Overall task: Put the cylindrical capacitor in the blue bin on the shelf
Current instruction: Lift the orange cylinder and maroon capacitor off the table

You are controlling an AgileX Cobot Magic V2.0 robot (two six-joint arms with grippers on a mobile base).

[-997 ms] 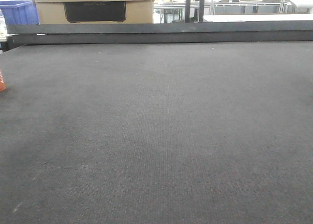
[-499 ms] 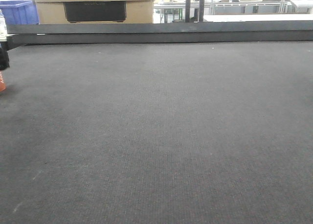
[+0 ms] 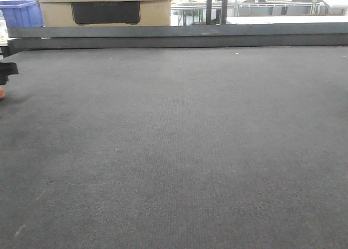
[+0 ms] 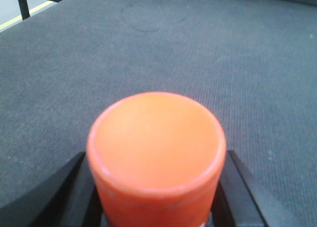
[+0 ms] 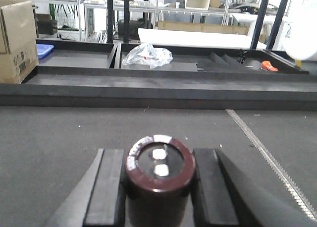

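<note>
My right gripper [image 5: 158, 152] is shut on a dark brown cylindrical capacitor [image 5: 159, 170] with two silver terminals on top, held upright above the black mat. My left gripper [image 4: 156, 157] has its black fingers [image 4: 64, 182] tight against both sides of an orange cylinder [image 4: 156, 138]. In the front view only a bit of the left gripper [image 3: 5, 69] shows at the left edge, just above a sliver of the orange cylinder [image 3: 1, 94]. A blue bin [image 3: 19, 12] stands far back left. The shelf with steel rails stands beyond the table.
The black-topped table [image 3: 174, 140] fills the front view, with a raised dark rim [image 3: 174, 37] at its far side. A cardboard box [image 3: 103, 7] stands behind. The right wrist view shows a crumpled plastic bag [image 5: 147, 55], a blue tray [image 5: 44, 50] and a toothed strip [image 5: 267, 157].
My left gripper has come into the front view at the left edge and now sits over the orange cylinder, hiding most of it. Nothing else has moved.
</note>
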